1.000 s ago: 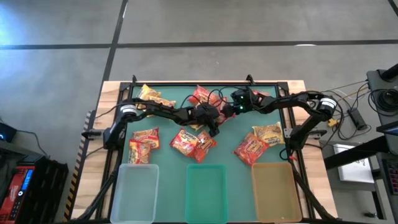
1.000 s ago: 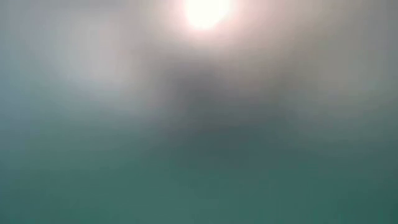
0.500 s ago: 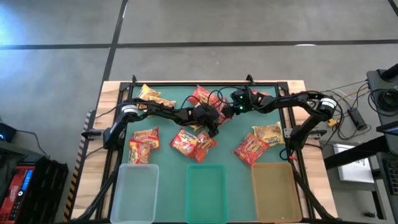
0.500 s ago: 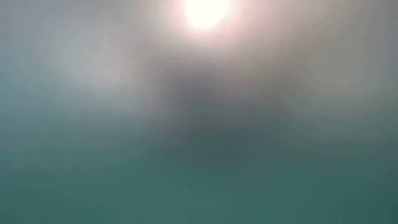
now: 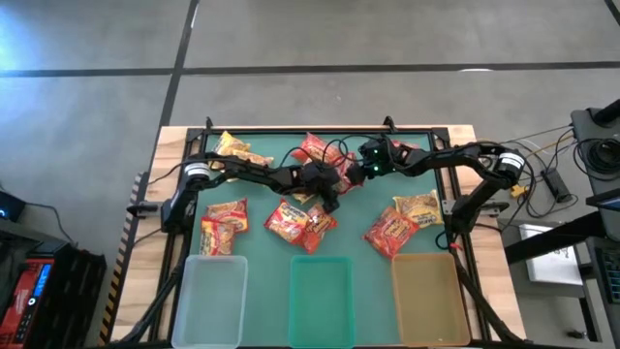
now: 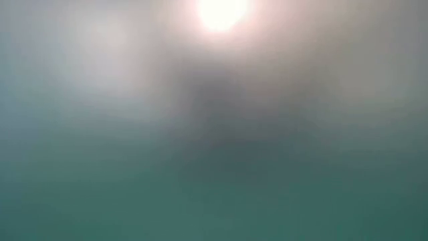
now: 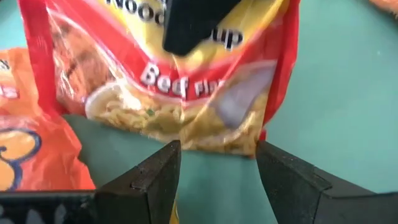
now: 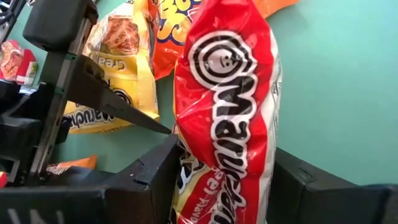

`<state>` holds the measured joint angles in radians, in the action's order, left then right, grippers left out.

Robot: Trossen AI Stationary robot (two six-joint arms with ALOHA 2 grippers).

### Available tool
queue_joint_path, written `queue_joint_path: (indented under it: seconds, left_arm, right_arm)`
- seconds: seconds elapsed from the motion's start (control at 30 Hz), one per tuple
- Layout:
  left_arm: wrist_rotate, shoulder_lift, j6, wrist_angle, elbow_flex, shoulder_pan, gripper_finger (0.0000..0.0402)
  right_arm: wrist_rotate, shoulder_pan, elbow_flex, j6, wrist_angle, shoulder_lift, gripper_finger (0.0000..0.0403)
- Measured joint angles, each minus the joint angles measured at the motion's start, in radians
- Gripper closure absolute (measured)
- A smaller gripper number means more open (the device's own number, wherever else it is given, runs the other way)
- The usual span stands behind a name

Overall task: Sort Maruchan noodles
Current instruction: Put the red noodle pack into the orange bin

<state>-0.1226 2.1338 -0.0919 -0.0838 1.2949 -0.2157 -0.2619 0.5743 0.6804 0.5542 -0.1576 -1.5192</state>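
Three shallow rectangular plastic trays sit along the table's six o'clock edge: one clear tray, one green tray and one amber tray. About ten square crinkly plastic ramen packets spread from nine to three o'clock; they overlap, so the exact count is unclear. There are two dark robot arms.

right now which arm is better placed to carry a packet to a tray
Right, probably. The right claw already has a red packet between its fingers, while the left claw stands open with a beef packet just ahead of it, not yet grasped.
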Motion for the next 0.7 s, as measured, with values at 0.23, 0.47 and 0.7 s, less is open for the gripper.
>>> queue_joint_path:
  seconds: [0.23,0.47,0.7]
  left_arm:
    - [-0.103,-0.021,-0.002,0.111,-0.002,0.001,0.0208]
    - [-0.126,-0.06,0.003,0.136,-0.002,0.001,0.0208]
    - [-0.126,-0.063,0.005,0.185,-0.002,0.002,0.0208]
  right_arm:
    - [0.0,0.002,0.0,-0.029,0.017,0.011,0.023]
    - [0.0,0.027,0.0,-0.045,0.042,0.058,0.023]
    - [0.001,0.074,0.0,-0.062,0.117,0.193,0.023]
